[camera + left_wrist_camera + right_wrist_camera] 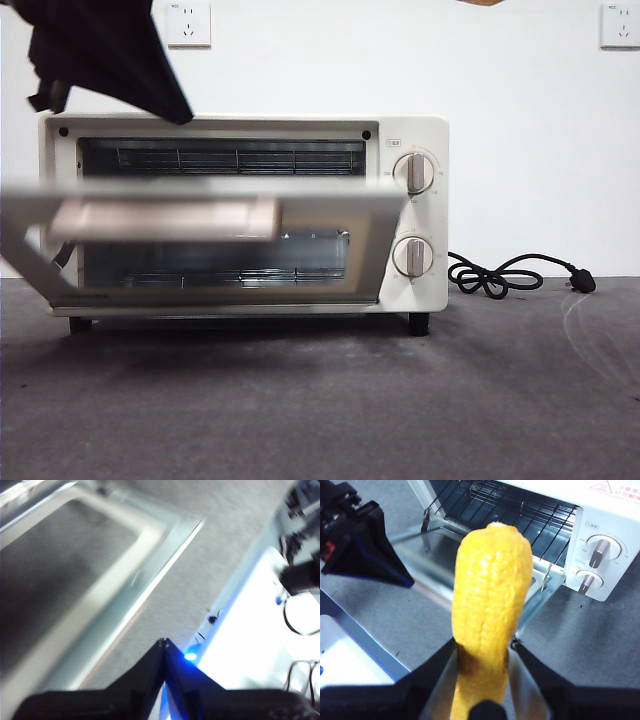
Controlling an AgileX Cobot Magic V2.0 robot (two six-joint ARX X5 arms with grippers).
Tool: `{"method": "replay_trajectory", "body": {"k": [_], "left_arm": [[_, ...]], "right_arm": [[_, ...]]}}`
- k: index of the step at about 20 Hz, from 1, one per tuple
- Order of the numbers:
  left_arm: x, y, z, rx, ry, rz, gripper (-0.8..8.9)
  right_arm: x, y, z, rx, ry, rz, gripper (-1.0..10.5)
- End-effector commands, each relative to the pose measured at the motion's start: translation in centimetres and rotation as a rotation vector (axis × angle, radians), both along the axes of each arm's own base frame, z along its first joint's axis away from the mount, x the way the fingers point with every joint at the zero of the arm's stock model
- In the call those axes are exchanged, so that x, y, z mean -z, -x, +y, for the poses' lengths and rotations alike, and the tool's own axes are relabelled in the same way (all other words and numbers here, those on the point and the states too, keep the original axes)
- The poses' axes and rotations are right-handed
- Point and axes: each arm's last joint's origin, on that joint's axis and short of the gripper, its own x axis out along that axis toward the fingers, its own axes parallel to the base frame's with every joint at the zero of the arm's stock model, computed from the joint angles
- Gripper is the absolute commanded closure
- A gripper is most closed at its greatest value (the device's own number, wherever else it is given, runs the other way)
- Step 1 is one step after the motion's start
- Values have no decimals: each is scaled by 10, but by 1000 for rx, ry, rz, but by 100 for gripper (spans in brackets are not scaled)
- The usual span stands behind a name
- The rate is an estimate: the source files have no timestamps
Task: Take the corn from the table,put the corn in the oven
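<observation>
The right hand point(482, 650) pinches the corn point(487, 605) between its two black jaws, gripping the cob low on its length so that most of it sticks out beyond the jaw tips, tapered end outward. The corn is held in the air above the table point(590, 640), in front of the oven point(600, 535), its tip pointing toward the open cavity with the wire rack point(500, 510) inside. The oven door point(200, 235) hangs partly open, blurred in the front view, with its bar handle point(165, 218) facing the camera. The left hand point(164, 645) has its jaws pressed together with nothing between them; it sits above the oven's upper left corner, just beyond the door's edge. A black cord point(510, 275) lies on the table beside the oven, to the right of two round knobs point(414, 172).
</observation>
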Motion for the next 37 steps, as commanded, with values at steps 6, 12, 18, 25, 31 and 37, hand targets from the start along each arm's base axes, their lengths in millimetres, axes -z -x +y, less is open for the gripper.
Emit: {"method": "replay_trajectory", "body": {"k": [6, 12, 18, 25, 31, 37], "left_arm": [[-22, 21, -8, 70, 84, -131, 819], [-49, 37, 2, 21, 143, -291, 819], [-68, 58, 22, -158, 33, -482, 819], [-88, 88, 47, -325, -14, -648, 819], [-89, 112, 67, -441, -119, -696, 819], [-85, 129, 82, -509, -237, -690, 819]], "right_arm": [[-2, -1, 4, -72, -37, -9, 959], [-10, -4, 12, -169, -140, -64, 959], [-9, -15, 31, -258, -203, -105, 959], [16, -33, 79, -345, -154, -152, 959], [57, -56, 115, -328, 7, -201, 959], [96, -77, 139, -292, 161, -262, 959]]}}
